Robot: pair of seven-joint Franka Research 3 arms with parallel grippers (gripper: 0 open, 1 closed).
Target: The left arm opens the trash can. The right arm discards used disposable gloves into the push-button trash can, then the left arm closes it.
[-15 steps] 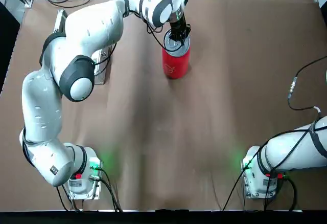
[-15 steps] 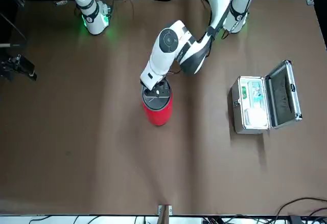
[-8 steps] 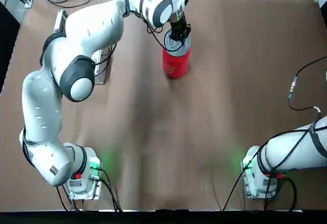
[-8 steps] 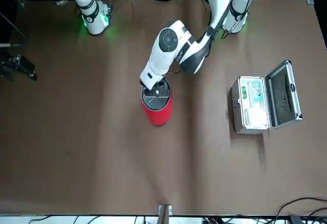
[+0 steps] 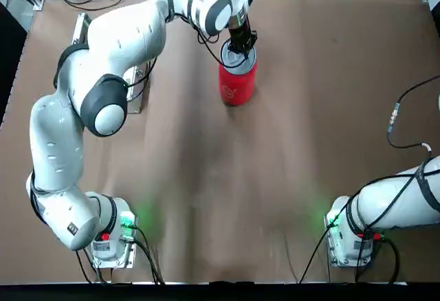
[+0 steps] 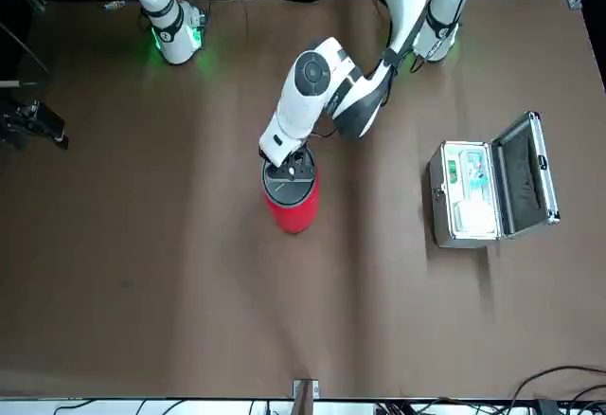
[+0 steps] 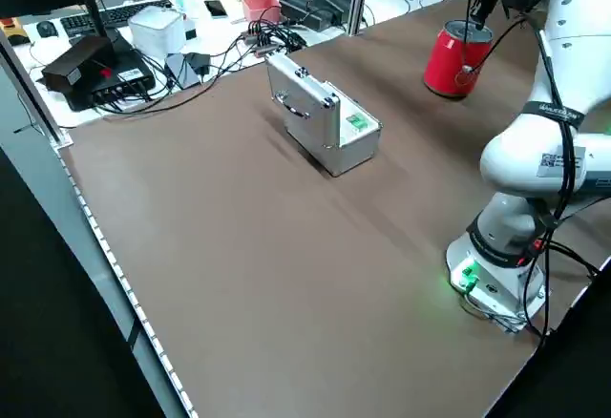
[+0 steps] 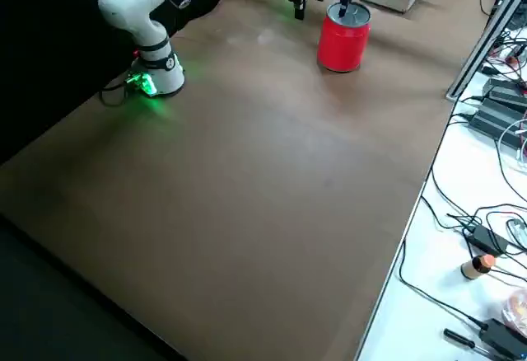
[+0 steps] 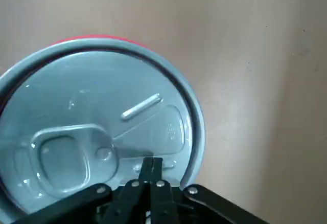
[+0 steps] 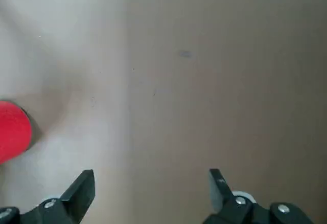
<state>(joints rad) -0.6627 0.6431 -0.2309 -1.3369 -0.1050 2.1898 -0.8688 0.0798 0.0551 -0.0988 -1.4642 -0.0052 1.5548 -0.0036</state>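
Note:
The red trash can (image 5: 236, 86) stands at the table's far middle, its silver lid (image 9: 92, 127) lying flat in the rim. My left gripper (image 5: 239, 45) reaches over it from the left, shut, with the fingertips (image 9: 152, 163) set down on the lid's edge near the raised button shape. The same contact shows in the front view at the left gripper (image 6: 294, 163) over the trash can (image 6: 291, 202). My right gripper (image 10: 150, 175) hangs open with nothing in it, off at the table's right side (image 6: 33, 123); the can's red edge (image 10: 13, 129) shows far from it. The gloves are out of view.
A silver case (image 6: 473, 197) with its hinged lid up sits at the far left, partly under the left arm's elbow (image 5: 103, 105). It holds green and white items. Cables and boxes lie beyond the table's far edge (image 7: 239, 17). Brown tabletop (image 5: 275, 177) stretches between the arms' bases.

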